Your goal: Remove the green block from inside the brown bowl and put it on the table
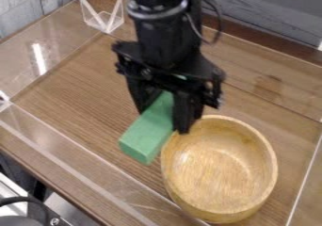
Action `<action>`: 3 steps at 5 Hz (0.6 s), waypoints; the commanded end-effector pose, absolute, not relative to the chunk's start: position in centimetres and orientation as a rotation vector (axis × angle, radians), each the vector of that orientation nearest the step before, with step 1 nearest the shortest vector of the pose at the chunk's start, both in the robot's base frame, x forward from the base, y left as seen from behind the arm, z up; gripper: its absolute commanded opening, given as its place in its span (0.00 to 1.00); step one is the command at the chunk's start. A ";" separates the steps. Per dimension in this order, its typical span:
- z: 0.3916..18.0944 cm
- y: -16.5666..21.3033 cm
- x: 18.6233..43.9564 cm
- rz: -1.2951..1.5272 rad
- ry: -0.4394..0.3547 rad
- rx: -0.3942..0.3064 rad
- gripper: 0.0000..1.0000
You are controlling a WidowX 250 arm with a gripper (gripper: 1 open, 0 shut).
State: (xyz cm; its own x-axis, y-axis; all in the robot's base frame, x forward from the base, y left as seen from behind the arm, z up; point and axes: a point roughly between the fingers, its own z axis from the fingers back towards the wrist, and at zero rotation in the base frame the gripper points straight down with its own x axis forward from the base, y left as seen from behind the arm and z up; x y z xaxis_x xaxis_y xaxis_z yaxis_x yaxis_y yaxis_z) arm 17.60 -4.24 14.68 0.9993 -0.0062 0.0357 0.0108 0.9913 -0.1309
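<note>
Pincer (171, 117) clamps green block (149, 136) beside brown bowl (221, 169).

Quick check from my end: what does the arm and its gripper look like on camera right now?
The arm is a black, roughly cylindrical column with a pale band around it and a dark cable looping at its right side. The gripper is all black: a wide boxy bracket with straight, narrow fingers pointing down. No readable markings.

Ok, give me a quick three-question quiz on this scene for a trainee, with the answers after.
1. True or false: the green block lies inside the bowl.
2. What does the hand hold?
3. The block's low end is: A) over the bowl, B) beside the bowl near the table, C) on the clear wall.

Key: 1 false, the bowl is empty. 2 the green block, with the hand shut on it. 3 B.
</note>
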 end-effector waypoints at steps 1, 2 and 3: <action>17.4 -0.9 19.7 0.002 -0.112 -0.128 0.00; 18.4 0.8 21.4 0.013 -0.149 -0.126 0.00; 18.4 3.2 22.5 0.031 -0.169 -0.117 0.00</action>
State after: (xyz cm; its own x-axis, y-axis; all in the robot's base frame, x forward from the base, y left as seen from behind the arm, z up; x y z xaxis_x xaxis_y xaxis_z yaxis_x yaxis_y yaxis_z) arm 21.85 3.00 17.08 0.9930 0.0467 0.1083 -0.0324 0.9910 -0.1299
